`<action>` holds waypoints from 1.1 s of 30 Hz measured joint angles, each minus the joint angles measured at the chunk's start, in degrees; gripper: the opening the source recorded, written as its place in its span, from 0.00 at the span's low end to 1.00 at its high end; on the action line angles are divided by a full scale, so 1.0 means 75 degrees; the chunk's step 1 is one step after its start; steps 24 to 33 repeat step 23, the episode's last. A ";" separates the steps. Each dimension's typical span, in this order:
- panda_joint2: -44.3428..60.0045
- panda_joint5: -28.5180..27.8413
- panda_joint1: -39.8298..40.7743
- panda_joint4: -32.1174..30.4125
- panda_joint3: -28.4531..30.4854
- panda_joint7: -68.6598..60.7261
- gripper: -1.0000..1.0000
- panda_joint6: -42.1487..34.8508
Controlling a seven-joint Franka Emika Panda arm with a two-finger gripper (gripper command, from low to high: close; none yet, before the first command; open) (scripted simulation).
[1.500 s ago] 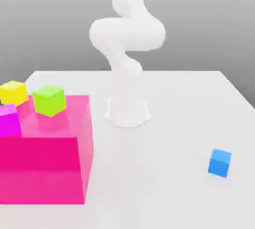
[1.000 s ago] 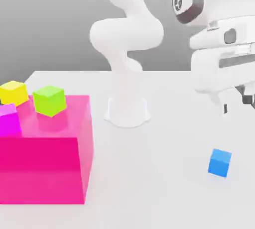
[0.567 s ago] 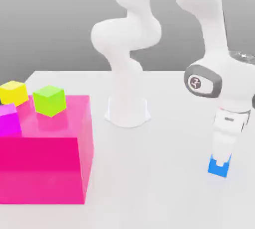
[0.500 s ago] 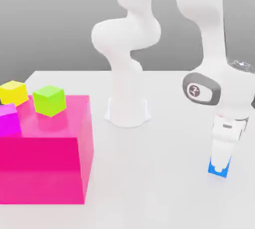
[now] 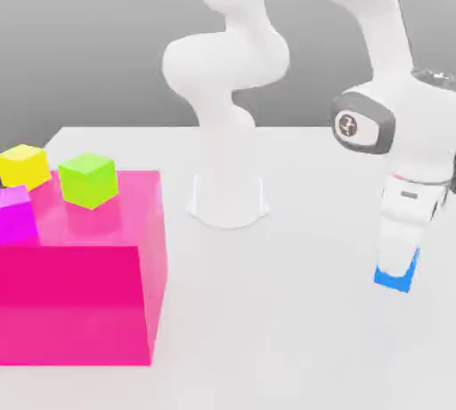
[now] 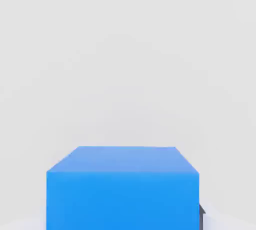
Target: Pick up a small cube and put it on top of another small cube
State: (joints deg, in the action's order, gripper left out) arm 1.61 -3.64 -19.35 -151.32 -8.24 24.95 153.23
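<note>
**Blue cube gripped, lift under way**

The gripper (image 5: 397, 267) holds the blue cube (image 5: 396, 276) between its fingers, on the exterior view's right. The cube looks slightly tilted and seems to be just clear of the table (image 5: 285, 328), though the gap beneath it is hard to judge. In the hand view the blue cube (image 6: 123, 188) sits close under the camera, its upper face level and square to the lens, which suggests a centred grip.

The likely targets sit well apart from it, on the exterior view's left: a green cube (image 5: 88, 179), a yellow cube (image 5: 24, 166) and a magenta cube (image 5: 16, 214), all resting on or beside a big pink block (image 5: 85, 297). To do this step well, I would raise the cube straight up, high enough to pass above the block and whichever cube is chosen, before any sideways travel. The green one looks the easiest, standing free on the block's top with room around it. The arm should carry slowly, line the faces up square over the target, lower until they touch, then release.

Much is hard to make out. The fingers cover most of the blue cube in the exterior view, so the contact itself cannot be checked. The magenta cube is cut off at the frame edge, and whether the yellow cube stands on the block or behind it cannot be told.
</note>
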 joint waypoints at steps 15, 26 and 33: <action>-0.1888 -0.0066 0.3772 0.2345 0.2822 -0.1562 0.00 -0.4156; -0.1632 -0.0032 0.4502 0.2274 0.3658 -0.1955 1.00 -0.3886; -0.1632 -0.0032 0.4502 0.2274 0.3658 -0.1955 1.00 -0.3886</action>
